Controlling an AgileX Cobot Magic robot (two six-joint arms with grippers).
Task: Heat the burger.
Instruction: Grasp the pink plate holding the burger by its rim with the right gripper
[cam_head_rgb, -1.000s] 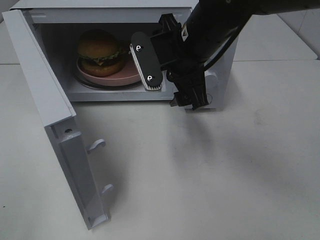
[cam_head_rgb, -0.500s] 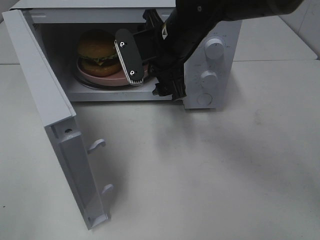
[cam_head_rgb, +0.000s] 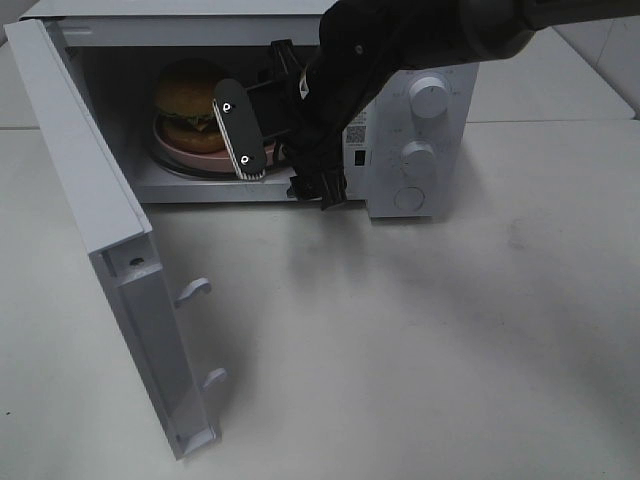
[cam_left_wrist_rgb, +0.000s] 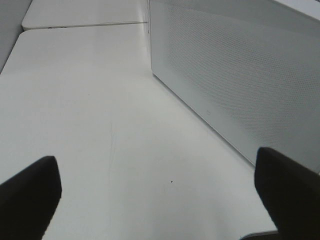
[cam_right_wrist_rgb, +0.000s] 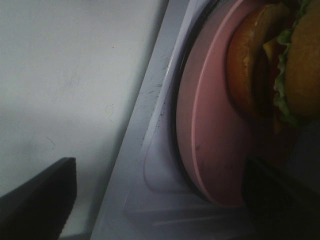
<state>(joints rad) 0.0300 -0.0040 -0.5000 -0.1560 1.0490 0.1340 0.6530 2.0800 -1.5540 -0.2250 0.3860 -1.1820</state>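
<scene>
Nearest, the microwave door (cam_head_rgb: 110, 250) stands swung wide, two white latch hooks on its inner edge; behind it one white microwave (cam_head_rgb: 410, 150) with two knobs and a round button; the right gripper (cam_head_rgb: 275, 150) reaches into the cavity mouth, jaws spread, gripping nothing; farther in, one pink plate (cam_right_wrist_rgb: 210, 145) carries the single burger (cam_head_rgb: 190, 105), upright, round with no long axis, glossy golden-brown bun, green lettuce frill, dark patty; the left gripper (cam_left_wrist_rgb: 160, 195) hovers open over bare table (cam_left_wrist_rgb: 85, 100) beside the microwave's perforated wall
</scene>
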